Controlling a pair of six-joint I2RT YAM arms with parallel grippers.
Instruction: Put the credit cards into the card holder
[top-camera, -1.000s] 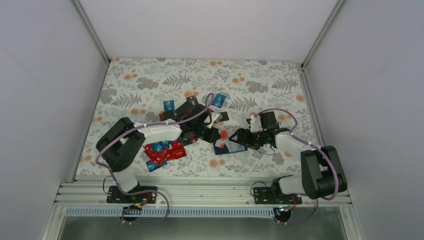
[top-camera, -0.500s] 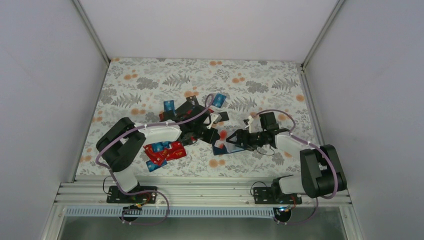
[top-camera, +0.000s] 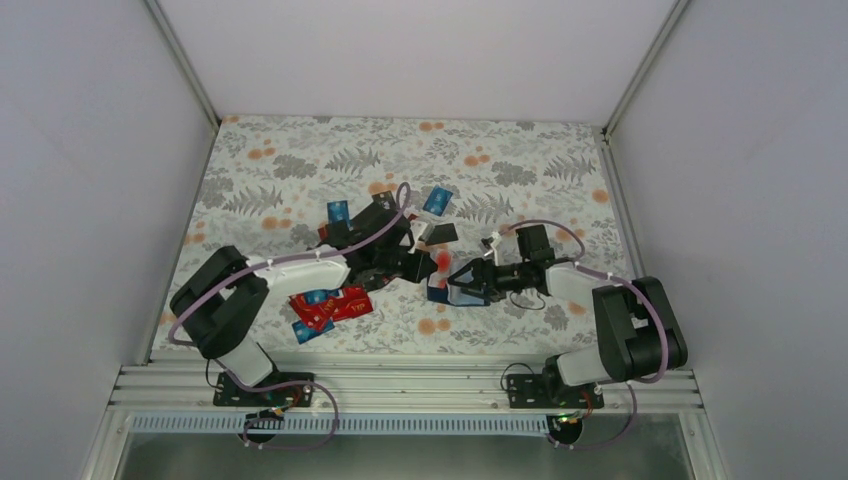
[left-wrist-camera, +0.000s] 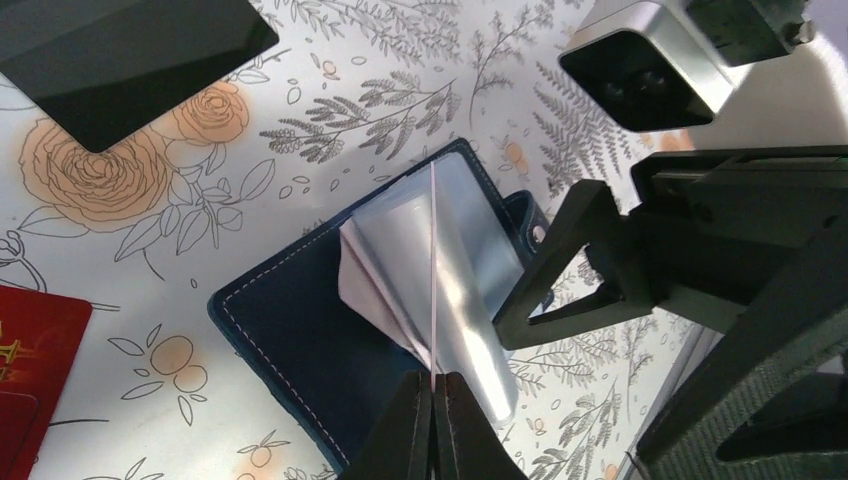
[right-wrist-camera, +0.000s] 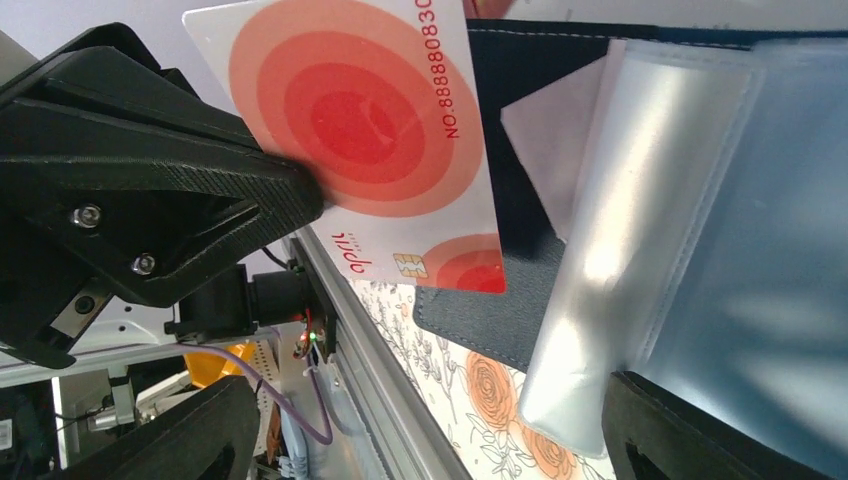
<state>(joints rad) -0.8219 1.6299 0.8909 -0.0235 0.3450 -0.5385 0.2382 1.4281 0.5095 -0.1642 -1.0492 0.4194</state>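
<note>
A white credit card with red circles (right-wrist-camera: 370, 130) is pinched in my shut left gripper (left-wrist-camera: 433, 378); the left wrist view shows it edge-on as a thin pink line (left-wrist-camera: 432, 260). It stands over the open navy card holder (left-wrist-camera: 290, 330), its edge at the holder's clear sleeves (left-wrist-camera: 465, 270). My right gripper (right-wrist-camera: 430, 445) is open, with one finger (right-wrist-camera: 700, 430) above the sleeves (right-wrist-camera: 680, 200). From above, the left gripper (top-camera: 428, 262) and the right gripper (top-camera: 462, 282) meet at the card holder (top-camera: 450, 295). More credit cards (top-camera: 325, 303) lie in a red and blue heap beneath the left arm.
Single blue cards (top-camera: 338, 211) (top-camera: 437, 200) and a black card (top-camera: 441, 233) lie behind the grippers. A black card (left-wrist-camera: 110, 60) and a red card (left-wrist-camera: 30, 350) flank the holder in the left wrist view. The table's metal front rail (right-wrist-camera: 370, 330) runs close by.
The right gripper has slid left over the holder. The left arm's elbow has swung left and the held card has moved slightly away from the front rail.
</note>
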